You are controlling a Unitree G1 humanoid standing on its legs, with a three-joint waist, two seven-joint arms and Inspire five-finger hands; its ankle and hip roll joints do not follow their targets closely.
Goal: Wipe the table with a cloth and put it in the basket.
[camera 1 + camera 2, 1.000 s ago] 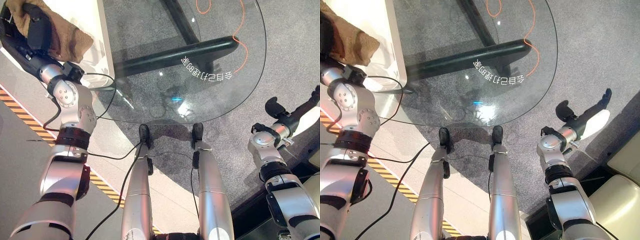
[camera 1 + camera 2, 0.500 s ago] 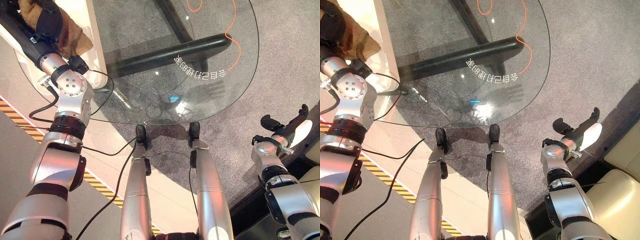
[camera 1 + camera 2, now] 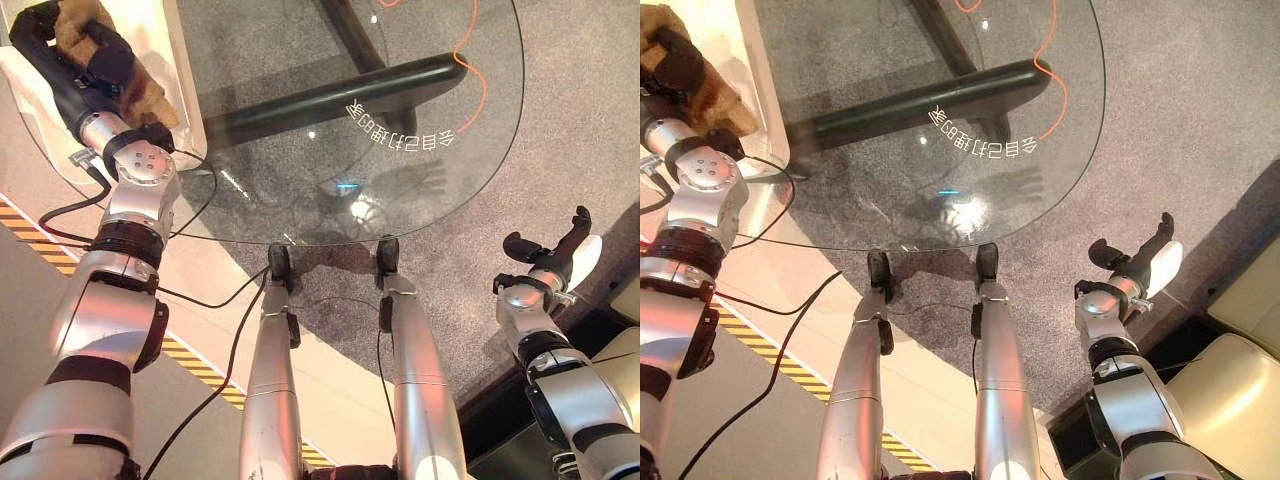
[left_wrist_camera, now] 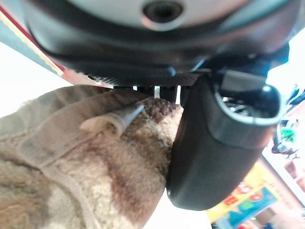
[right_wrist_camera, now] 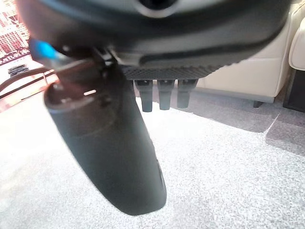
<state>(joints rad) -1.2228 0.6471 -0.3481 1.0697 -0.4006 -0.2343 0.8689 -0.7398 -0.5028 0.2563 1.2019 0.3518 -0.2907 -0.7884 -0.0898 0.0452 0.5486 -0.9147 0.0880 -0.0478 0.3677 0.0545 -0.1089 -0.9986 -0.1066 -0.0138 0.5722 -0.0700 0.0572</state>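
Observation:
A brown fuzzy cloth [image 3: 150,100] is bunched in my left hand [image 3: 95,62] at the far left, over a white basket on the round glass table [image 3: 300,140]. In the left wrist view the cloth [image 4: 71,181] is pressed between the curled fingers and the thumb [image 4: 214,143]. My right hand [image 3: 560,250] hangs low on the right, off the table and above grey carpet, holding nothing. Its fingers [image 5: 162,93] are straight, as the right wrist view shows.
Under the glass lies a black table base [image 3: 330,100], with an orange cable [image 3: 482,70] on the carpet. Yellow-black floor tape [image 3: 200,365] runs along the lower left. A beige cushioned seat [image 3: 1230,400] stands at the lower right.
The view has shifted a little. My left hand keeps the cloth, now more bunched. My right hand has swung in from the far right edge.

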